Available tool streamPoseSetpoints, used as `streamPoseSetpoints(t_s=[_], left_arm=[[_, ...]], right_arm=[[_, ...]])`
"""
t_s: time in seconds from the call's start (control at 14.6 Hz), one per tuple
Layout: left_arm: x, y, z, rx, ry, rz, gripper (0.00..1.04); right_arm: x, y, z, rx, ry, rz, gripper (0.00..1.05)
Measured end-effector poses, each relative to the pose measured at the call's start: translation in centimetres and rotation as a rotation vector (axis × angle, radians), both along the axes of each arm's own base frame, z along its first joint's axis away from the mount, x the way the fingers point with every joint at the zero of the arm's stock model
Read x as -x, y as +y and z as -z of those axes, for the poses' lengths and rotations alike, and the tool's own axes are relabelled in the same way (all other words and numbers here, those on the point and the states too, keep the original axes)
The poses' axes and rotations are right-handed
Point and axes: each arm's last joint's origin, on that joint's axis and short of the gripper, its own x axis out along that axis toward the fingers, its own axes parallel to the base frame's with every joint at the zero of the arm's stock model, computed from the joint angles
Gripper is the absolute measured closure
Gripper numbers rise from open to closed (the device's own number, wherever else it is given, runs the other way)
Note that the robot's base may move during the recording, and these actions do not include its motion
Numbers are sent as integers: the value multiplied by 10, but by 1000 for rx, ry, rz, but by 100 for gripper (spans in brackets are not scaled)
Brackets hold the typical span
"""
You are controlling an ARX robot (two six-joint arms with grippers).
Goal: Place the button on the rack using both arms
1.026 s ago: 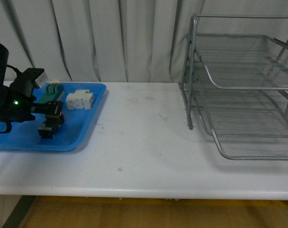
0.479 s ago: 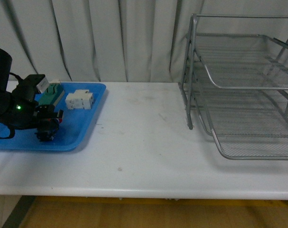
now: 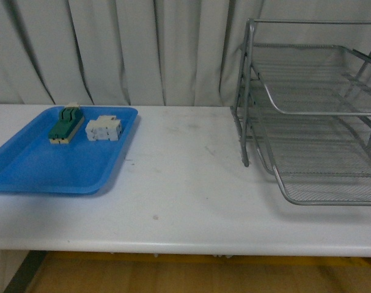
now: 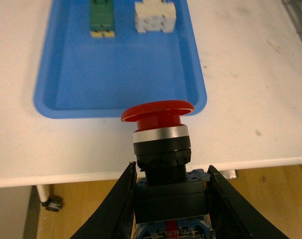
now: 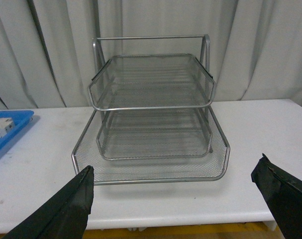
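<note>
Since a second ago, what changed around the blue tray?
The left hand, shut on the button, carried it off the blue tray and pulled back out of the front view. The green-topped block, white block and rack stayed put.

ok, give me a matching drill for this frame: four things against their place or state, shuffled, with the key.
Things:
1. red-capped push-button switch
2. green-topped block
3. silver three-tier wire-mesh rack
4. right gripper

Place or state:
A. open, holding nothing
B. clamped by the left gripper
C. lying in the flat blue plastic tray
D. standing on the white table

Pairs: 1-B, 2-C, 3-D, 4-A.
</note>
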Motion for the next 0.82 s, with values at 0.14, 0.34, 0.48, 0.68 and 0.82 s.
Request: streamPoseSetpoints(t_s=[0.14, 0.34, 0.48, 0.68, 0.82], left_arm=[[1, -2, -18, -11, -86, 11, 70], [1, 0, -11, 1, -50, -9, 70], [1, -1, -11, 4, -51, 1, 70], [1, -2, -11, 4, -51, 3, 70], [1, -1, -11, 4, -52, 1, 70]], right_arm=[[0, 0, 0, 0, 0, 0, 6], [0, 0, 0, 0, -3, -2, 6], [0, 0, 0, 0, -1, -1, 6], [0, 0, 0, 0, 0, -1, 6], [0, 0, 0, 0, 3, 0, 6]])
